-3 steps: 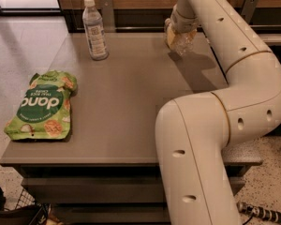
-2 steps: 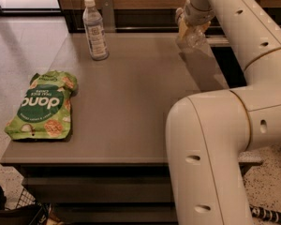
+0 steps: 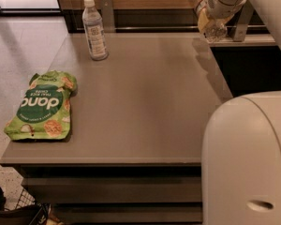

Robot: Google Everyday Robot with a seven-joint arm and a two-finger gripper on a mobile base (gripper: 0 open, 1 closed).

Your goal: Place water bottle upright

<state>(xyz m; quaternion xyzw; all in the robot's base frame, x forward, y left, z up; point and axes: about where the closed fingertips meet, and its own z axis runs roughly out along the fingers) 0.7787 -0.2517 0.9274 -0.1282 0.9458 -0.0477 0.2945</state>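
My gripper [image 3: 209, 18] is at the top right, above the far right corner of the grey table [image 3: 145, 102]. It is shut on the water bottle [image 3: 216, 31], a small clear plastic bottle that it holds tilted in the air just over the table's back edge. The bottle's clear body shows below the yellowish fingers [image 3: 203, 20]. A whitish end that looks like the cap points up and to the left. The bottle's middle is hidden by the fingers.
A taller bluish bottle [image 3: 94, 29] with a white printed label stands upright at the back left. A green snack bag [image 3: 40, 107] lies flat near the left edge. My arm's large white shell [image 3: 248, 158] fills the lower right. A dark gap [image 3: 248, 69] lies right of the table.
My gripper has moved to the right and toward the back with the small bottle still in it. The tall bottle and the snack bag have not moved.
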